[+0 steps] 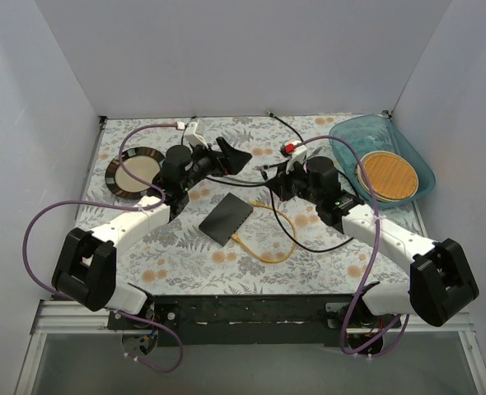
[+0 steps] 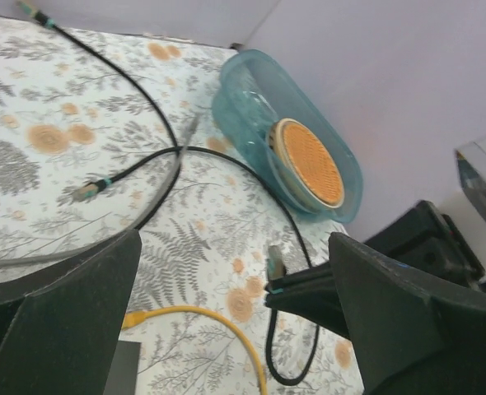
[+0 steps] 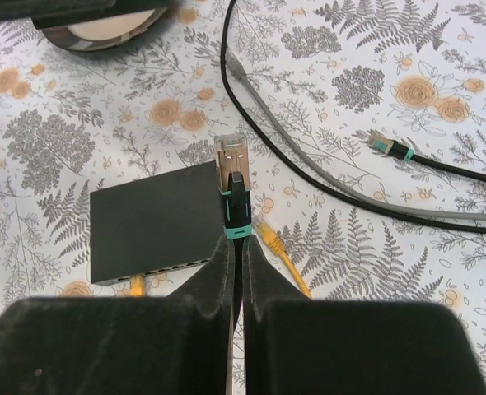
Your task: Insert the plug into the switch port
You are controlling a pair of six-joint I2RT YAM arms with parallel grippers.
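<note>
The right tool (image 3: 236,247) is clamped on the black teal-banded boot (image 3: 236,216) behind the clear plastic network plug (image 3: 230,164), beside the flat matte-black switch box (image 3: 156,226) on the floral worktop (image 3: 441,271). The left tool (image 2: 235,271) gapes wide, empty. The plug's likely light and rigid with a fragile clip, so the boot's the sane hold.

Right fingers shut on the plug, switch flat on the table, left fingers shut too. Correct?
No: the left fingers stand wide open with nothing between them, as the left wrist view shows. The rest holds: the right fingers are shut on the plug, and the switch lies flat on the table.
</note>
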